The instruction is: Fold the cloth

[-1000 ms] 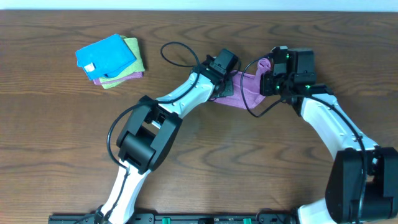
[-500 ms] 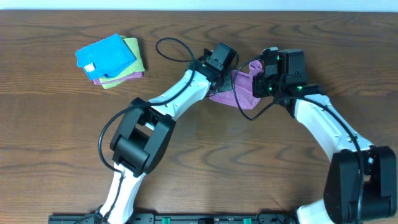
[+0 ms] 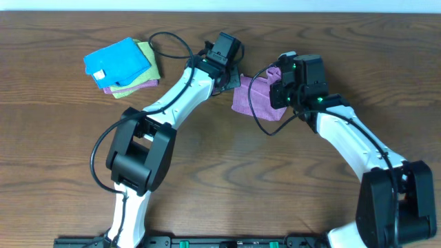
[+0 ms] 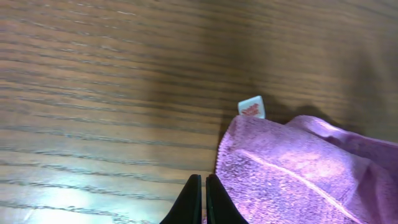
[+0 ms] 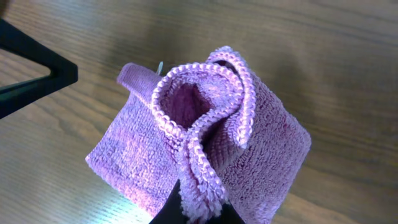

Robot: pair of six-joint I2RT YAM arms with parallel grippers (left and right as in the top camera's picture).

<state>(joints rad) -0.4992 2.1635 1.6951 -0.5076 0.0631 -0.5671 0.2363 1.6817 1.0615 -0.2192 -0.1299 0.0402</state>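
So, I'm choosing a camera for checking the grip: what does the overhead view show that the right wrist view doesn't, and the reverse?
Overhead only: the left arm, the right arm and the pile of blue and yellow-green cloths. Right wrist only: the right gripper shut on a curled, stitched edge of the cloth. Both: that lilac cloth, bunched, on the wooden table.

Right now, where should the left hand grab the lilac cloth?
Likely the cloth's flat corner by the white tag, where the hem lies exposed. Come in from the left, where the left hand sits shut and empty; the right hand pinches the bunched opposite side.
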